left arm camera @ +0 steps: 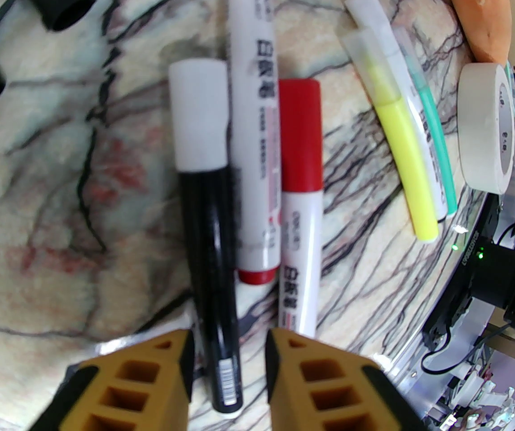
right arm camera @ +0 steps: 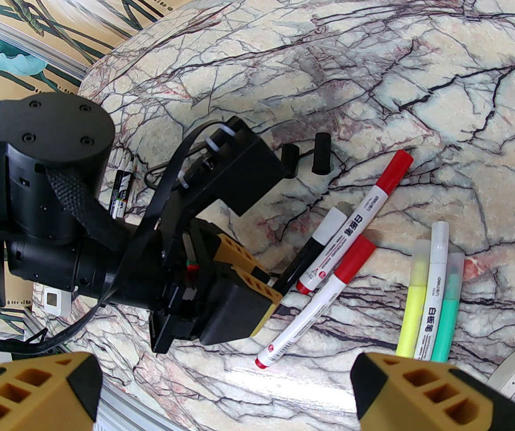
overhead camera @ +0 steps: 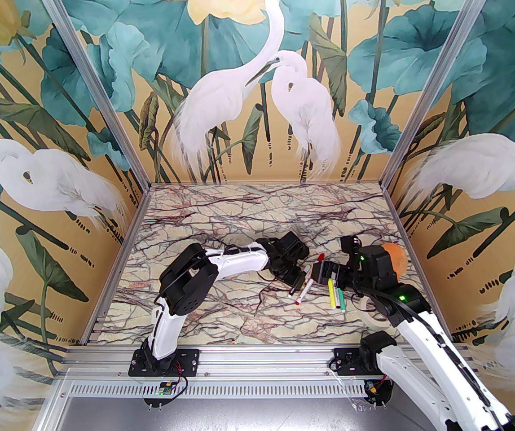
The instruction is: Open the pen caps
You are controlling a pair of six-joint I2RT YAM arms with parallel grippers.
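Note:
Several markers lie side by side on the marble table (overhead camera: pixel 221 312). A black marker (left arm camera: pixel 214 258) with a white cap (left arm camera: pixel 199 115) lies between the fingers of my left gripper (left arm camera: pixel 229 375); the jaws stand narrowly apart, with a slim gap on either side of its tail. Beside it lie two white markers with red caps (right arm camera: pixel 398 169) (left arm camera: pixel 300 135). Two loose black caps (left arm camera: pixel 66 9) (right arm camera: pixel 321 153) rest beyond them. The yellow (right arm camera: pixel 412 312), white and green highlighters carry whitish caps (left arm camera: pixel 365 56). My right gripper (right arm camera: pixel 239 398) hangs wide open above this group, holding nothing.
A cream tape roll (left arm camera: pixel 486 128) stands right of the highlighters, with an orange object (overhead camera: pixel 394 256) behind it. Another black marker (right arm camera: pixel 122 186) lies behind the left arm (overhead camera: pixel 235 258). The two wrists are close together over the table's middle.

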